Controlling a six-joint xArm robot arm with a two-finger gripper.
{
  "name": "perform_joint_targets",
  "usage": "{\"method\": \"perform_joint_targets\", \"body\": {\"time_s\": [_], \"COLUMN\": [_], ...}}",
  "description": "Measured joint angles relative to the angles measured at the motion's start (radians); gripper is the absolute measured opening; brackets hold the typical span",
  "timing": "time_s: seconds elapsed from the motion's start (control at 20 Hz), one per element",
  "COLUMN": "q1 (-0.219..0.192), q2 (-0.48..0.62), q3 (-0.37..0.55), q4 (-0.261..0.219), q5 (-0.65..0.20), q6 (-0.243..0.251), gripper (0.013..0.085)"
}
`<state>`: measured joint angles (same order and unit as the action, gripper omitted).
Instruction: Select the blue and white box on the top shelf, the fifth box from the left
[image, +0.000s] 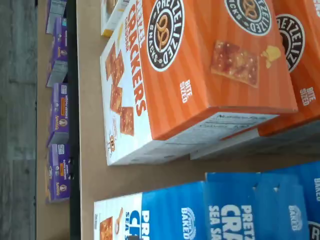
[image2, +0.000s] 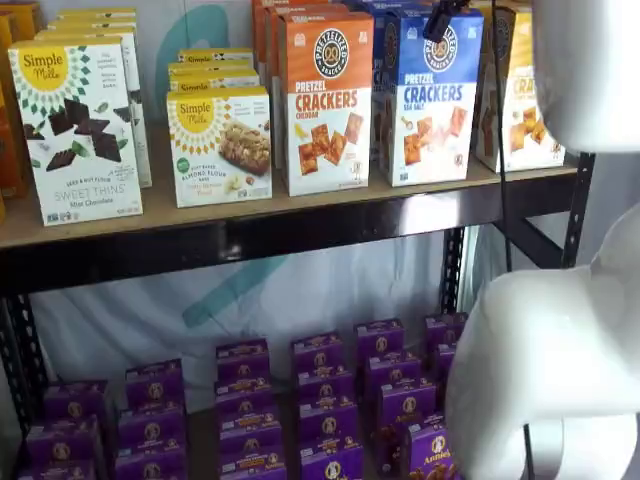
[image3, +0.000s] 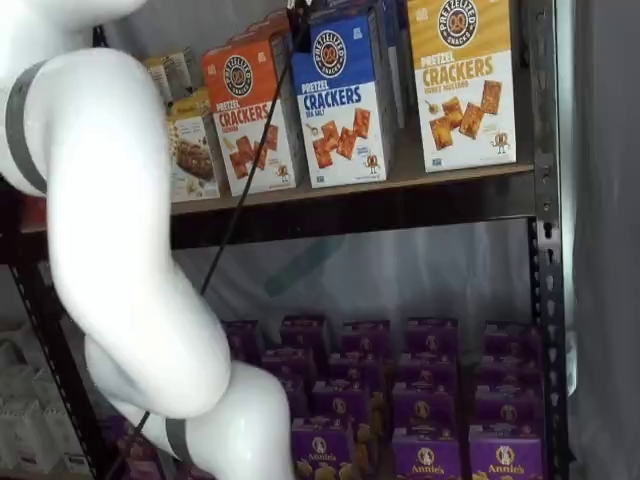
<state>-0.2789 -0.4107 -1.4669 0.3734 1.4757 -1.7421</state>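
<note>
The blue and white box (image2: 430, 100) stands upright on the top shelf (image2: 250, 235), between an orange-topped and a yellow-topped Pretzel Crackers box. It shows in both shelf views (image3: 340, 110), and the wrist view shows its blue top and white face (image: 200, 215) on the tan board (image: 92, 125). A black part of my gripper (image2: 438, 20) hangs from the view's top edge just in front of the blue box's top. Its fingers show no clear gap. Nothing is held.
The orange-topped box (image2: 322, 100) stands left of the blue one and takes up the upper middle of the wrist view (image: 200, 75). The yellow-topped box (image3: 462, 80) stands to the right. Simple Mills boxes (image2: 75, 130) stand further left. Purple boxes (image2: 320, 400) fill the lower level. My white arm (image3: 120, 250) crosses in front.
</note>
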Motion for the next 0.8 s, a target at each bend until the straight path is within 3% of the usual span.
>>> {"method": "perform_joint_targets", "body": {"time_s": [0.8], "q1": [0.000], "q2": [0.111], "q3": [-0.121], "q4": [-0.020], "q5": [0.086], "q6": [0.002], "gripper": [0.0850]}}
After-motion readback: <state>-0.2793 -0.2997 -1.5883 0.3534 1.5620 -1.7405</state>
